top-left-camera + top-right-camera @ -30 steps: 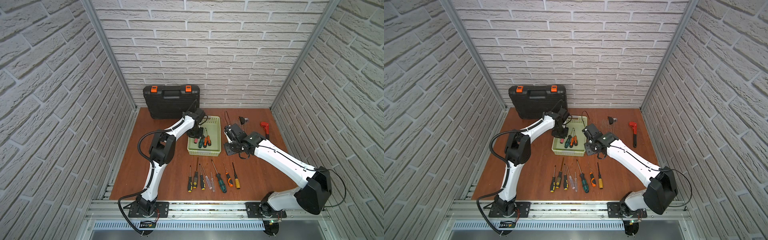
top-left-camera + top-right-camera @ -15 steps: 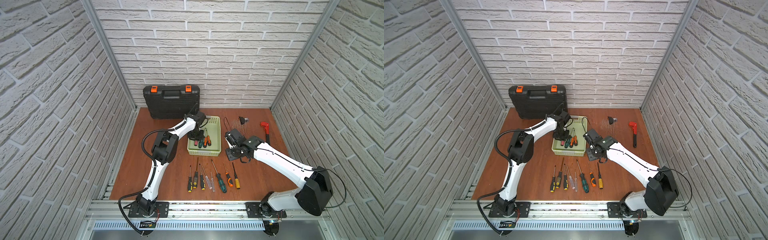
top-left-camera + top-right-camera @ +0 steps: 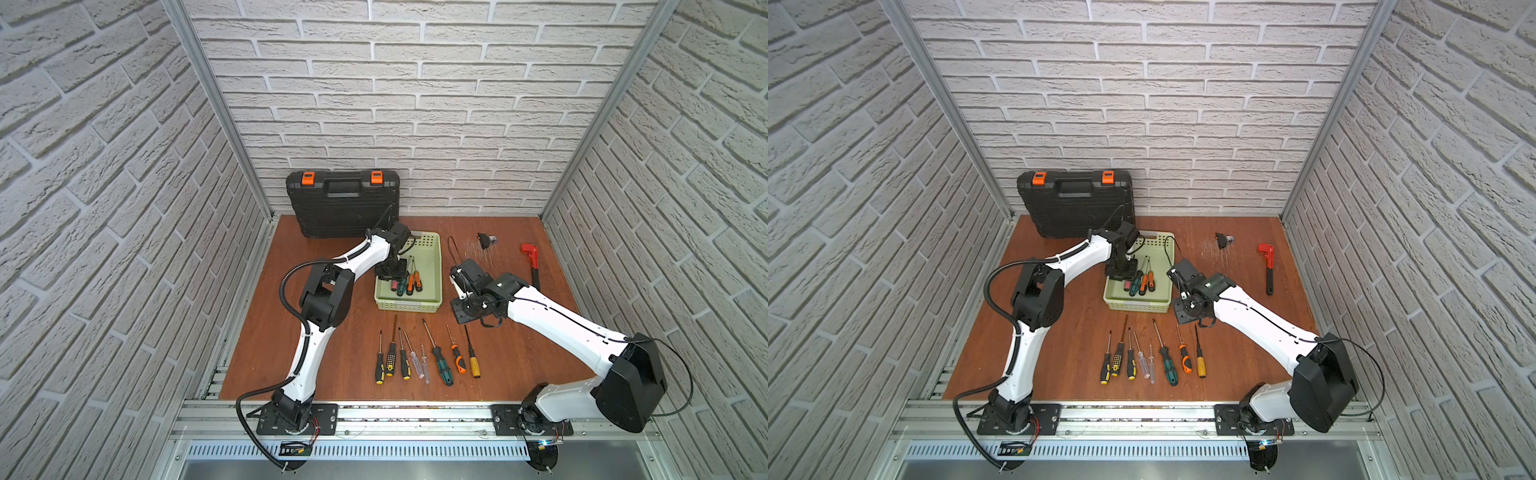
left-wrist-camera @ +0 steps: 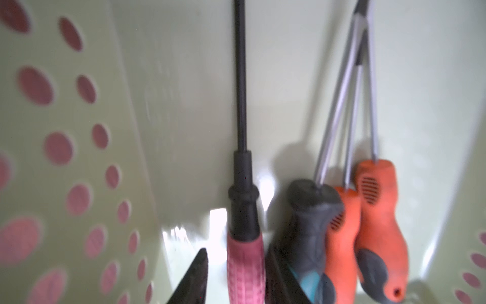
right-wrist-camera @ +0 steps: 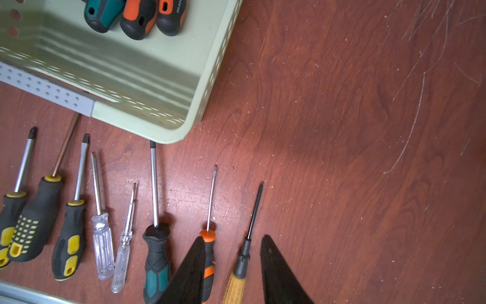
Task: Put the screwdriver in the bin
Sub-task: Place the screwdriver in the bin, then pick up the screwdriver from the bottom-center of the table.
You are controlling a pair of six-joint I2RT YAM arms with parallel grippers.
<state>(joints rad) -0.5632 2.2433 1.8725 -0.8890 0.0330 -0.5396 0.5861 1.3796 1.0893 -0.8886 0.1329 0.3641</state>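
The left wrist view is blurred and shows only the tips of the left end effector [image 4: 236,254]; in both top views the arm's wrist covers it. Its jaws stand narrowly apart on either side of the screwdriver [image 4: 245,265], with a slit of glare between one finger and the handle. Whether the other finger touches, we cannot tell. The screwdriver lies on the floor of the bin [image 3: 424,239], its handle end cut off by the frame and its black shank running away from the jaws. Just beside the jaws lie three drivers [image 4: 368,223], handles packed together, shanks crossing.

The right end effector [image 5: 233,238] hangs above the counter [image 5: 355,158], jaws narrowly apart and empty. Beneath them is the yellow-handled end of a row [image 5: 155,237] of eight drivers, whose handles partly leave the frame. A rounded bin corner sits ahead of it to one side; the other side is open, scratched wood.

The bin is smooth pale green plastic with round holes in its walls. The screwdriver's handle is ribbed pink; its neighbours' are orange and grey rubber.
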